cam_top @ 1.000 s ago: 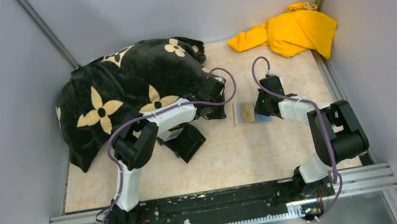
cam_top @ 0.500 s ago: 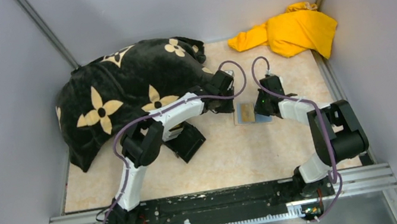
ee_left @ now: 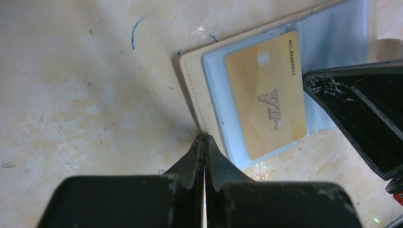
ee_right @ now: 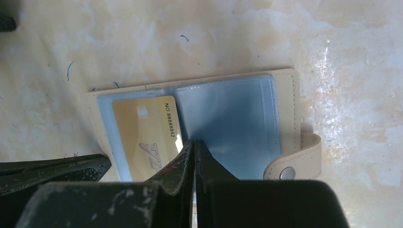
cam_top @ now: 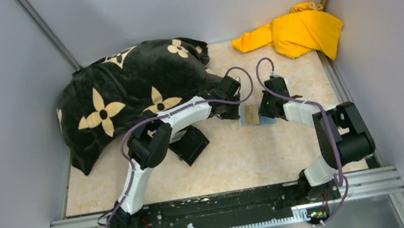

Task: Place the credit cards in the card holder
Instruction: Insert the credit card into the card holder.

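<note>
The card holder (ee_right: 228,118) lies open on the worktop (ee_left: 71,95), gold card (ee_left: 266,95) in one sleeve. The left gripper (ee_left: 204,142) is clenched empty, tip at the holder's edge. The right gripper (ee_right: 192,147) is clenched empty, tip on the holder beside the card.

The top camera looks down from high at the near side, taking in the whole table (cam_top: 243,156). The wrist cameras sit close over it, each looking down past its own tips: left gripper (ee_left: 204,140), right gripper (ee_right: 193,142). All three views share the holder (ee_left: 328,42) and gold card (ee_left: 266,95).
</note>
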You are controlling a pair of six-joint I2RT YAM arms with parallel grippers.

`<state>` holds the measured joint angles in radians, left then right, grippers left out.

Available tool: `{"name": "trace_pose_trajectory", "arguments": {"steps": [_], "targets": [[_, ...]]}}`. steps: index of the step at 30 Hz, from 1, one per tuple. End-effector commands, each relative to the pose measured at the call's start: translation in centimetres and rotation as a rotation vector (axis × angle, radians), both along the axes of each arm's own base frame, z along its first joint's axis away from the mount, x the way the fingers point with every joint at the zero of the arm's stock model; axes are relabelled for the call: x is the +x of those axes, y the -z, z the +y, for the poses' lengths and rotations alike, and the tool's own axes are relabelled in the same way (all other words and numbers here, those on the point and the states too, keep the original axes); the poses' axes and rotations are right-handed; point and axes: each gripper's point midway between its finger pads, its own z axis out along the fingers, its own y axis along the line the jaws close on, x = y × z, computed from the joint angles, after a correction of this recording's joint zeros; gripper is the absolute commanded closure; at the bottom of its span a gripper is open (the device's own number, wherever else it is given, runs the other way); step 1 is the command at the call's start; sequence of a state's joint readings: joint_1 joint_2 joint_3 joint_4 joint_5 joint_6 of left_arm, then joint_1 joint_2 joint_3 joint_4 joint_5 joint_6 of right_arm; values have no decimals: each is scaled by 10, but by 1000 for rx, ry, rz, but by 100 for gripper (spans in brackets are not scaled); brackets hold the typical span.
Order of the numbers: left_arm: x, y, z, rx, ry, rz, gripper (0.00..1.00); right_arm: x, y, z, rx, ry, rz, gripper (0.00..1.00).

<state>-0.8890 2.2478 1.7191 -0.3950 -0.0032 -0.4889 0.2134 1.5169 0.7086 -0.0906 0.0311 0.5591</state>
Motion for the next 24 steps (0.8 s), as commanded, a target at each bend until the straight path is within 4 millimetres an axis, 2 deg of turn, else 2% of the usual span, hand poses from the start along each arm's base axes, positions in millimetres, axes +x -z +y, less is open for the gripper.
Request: {"name": "trace_pose_trajectory", "arguments": {"steps": [1, 11, 24], "targets": [[-9, 20, -3, 36, 21, 28, 100, -12, 13, 9, 15, -40, 53, 100], [-17, 33, 1, 70, 16, 45, 100, -8, 4, 23, 36, -78, 28, 100], [-18, 30, -1, 59, 17, 42, 100, -5, -3, 42, 36, -116, 10, 100]]}}
